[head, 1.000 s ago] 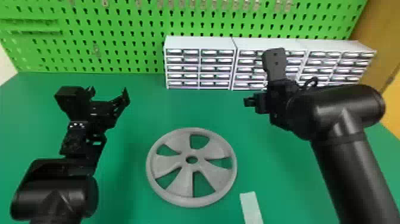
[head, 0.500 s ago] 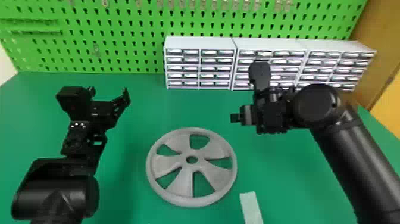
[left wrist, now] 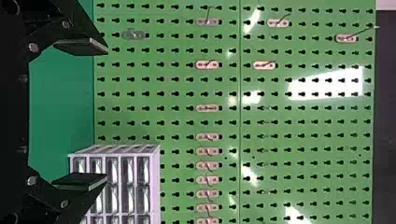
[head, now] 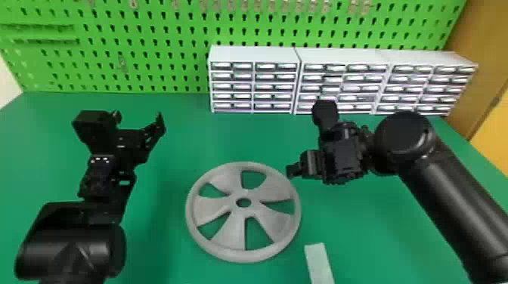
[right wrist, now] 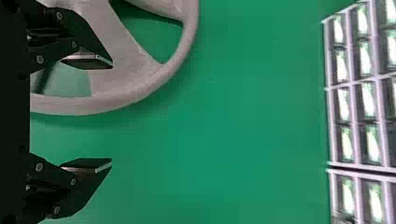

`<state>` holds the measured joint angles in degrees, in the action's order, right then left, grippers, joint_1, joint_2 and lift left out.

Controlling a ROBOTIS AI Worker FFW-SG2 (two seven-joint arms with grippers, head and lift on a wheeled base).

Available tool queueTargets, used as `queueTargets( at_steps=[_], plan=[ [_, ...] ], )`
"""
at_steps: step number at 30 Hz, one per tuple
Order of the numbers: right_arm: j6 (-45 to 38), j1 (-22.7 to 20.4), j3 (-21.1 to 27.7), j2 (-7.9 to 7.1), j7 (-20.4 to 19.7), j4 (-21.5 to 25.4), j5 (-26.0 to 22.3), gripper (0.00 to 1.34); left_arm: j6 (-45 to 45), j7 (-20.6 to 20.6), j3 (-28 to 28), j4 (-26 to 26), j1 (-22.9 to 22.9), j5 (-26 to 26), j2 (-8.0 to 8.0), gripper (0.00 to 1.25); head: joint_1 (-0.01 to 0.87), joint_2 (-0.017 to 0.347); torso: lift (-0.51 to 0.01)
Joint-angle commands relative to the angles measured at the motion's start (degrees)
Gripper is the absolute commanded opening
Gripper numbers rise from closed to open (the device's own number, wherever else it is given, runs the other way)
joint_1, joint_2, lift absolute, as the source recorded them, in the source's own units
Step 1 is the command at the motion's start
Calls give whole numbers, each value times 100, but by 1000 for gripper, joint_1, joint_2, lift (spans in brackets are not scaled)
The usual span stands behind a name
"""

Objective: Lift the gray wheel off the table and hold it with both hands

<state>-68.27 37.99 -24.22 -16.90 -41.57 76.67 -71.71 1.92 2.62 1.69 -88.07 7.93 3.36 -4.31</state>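
Head view: A gray wheel lies flat on a green table at near center, its five openings set around a round hub hole, with neither gripper holding it. The left gripper hangs to the left of the wheel and farther back, well apart from it, at the end of a black left arm that comes in from the near left. The right gripper, on the right arm, hovers at the wheel's far right edge; whether it touches the rim cannot be told from this angle.

A pale strip lies on the table just to the near right of the wheel. White drawer cabinets stand side by side along the far edge, center to right, before a green pegboard. A brown panel rises at far right.

In the left wrist view, the left gripper has its two fingers spread wide with nothing pinched between them; metal hooks dot the pegboard beyond.

In the right wrist view, the right gripper also shows its fingers spread, the space between the pads unfilled by any grip. The wheel appears beyond one finger.
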Motion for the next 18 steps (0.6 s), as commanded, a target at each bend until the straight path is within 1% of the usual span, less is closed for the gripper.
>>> queueTargets(
  at_steps=[1,3,6,11,14,18],
  plan=[
    [7,164,-294,-121,0,-196,-370,825,1,-7,-20,0,6,-11,0,940,711,15,-98],
    [7,217,-408,-147,0,-196,-441,825,1,-15,-11,0,6,-11,0,940,711,15,-98],
    [24,296,-601,-217,0,-232,-687,825,1,-24,-20,0,-2,-20,0,940,711,15,-98],
    [51,340,-777,-261,0,-240,-924,825,1,-33,-20,0,6,-11,0,940,711,15,-98],
    [95,358,-926,-323,0,-284,-1205,825,1,-42,-29,0,6,-11,0,940,711,15,-98],
    [95,358,-997,-367,0,-284,-1267,825,1,-42,-29,0,6,-11,0,940,711,15,-98]
  ],
)
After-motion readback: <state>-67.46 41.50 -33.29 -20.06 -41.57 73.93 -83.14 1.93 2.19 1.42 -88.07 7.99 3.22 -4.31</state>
